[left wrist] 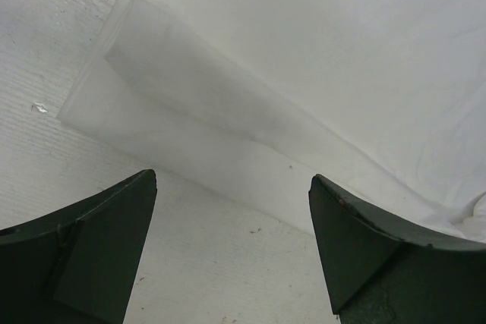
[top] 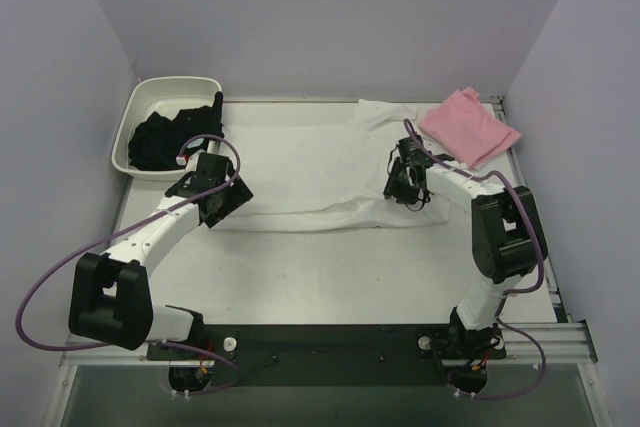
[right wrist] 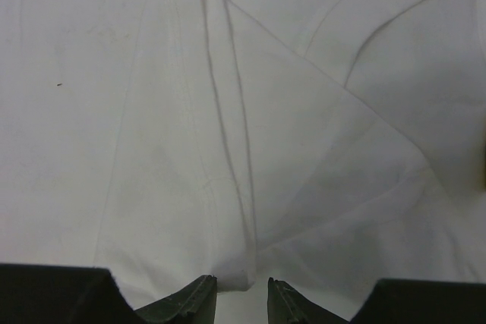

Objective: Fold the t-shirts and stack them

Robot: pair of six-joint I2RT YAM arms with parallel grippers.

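White tee lies spread flat across the bench, laid out for folding; the pink tee sits folded at the far right corner, I judge as the stack's base. My right tool, arm bent inward, is closing on a ridge of cloth near the tee's right side. My left tool, spread wide, hovers tilted over its left edge.
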